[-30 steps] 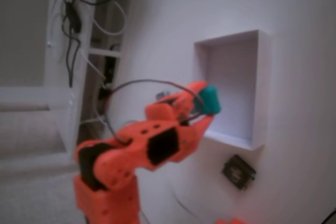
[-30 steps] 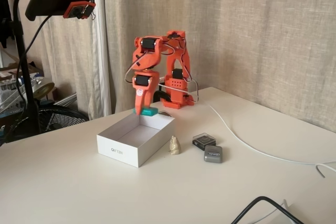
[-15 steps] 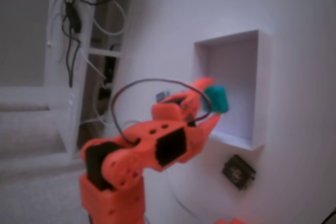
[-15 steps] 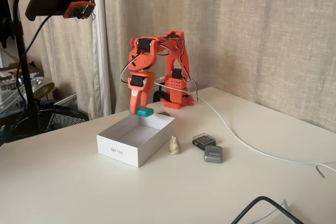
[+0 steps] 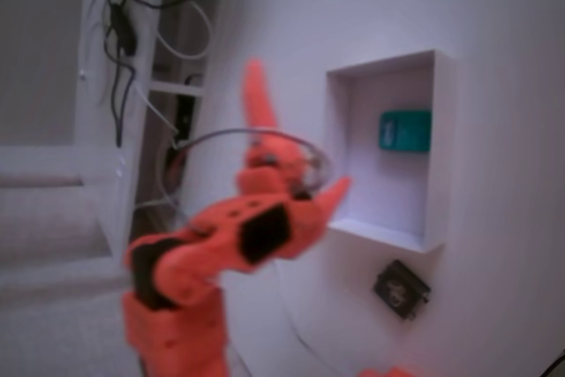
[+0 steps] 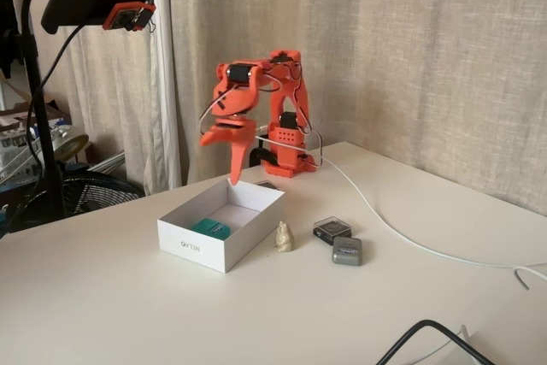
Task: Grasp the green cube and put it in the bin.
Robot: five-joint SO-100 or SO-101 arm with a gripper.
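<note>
Fingers spread wide apart, nothing between them. In a fixed view from above, the gripper sits left of the bin, one finger pointing up the frame, the other toward the bin's near wall. The green cube lies flat on the bin floor, clear of the gripper. Dark square tag on the table below the bin.

In a fixed view from the side, the gripper hangs above the bin's far edge, empty. Green cube rests inside near the front wall. Small beige figurine, dark tag and grey block sit right of the bin.
</note>
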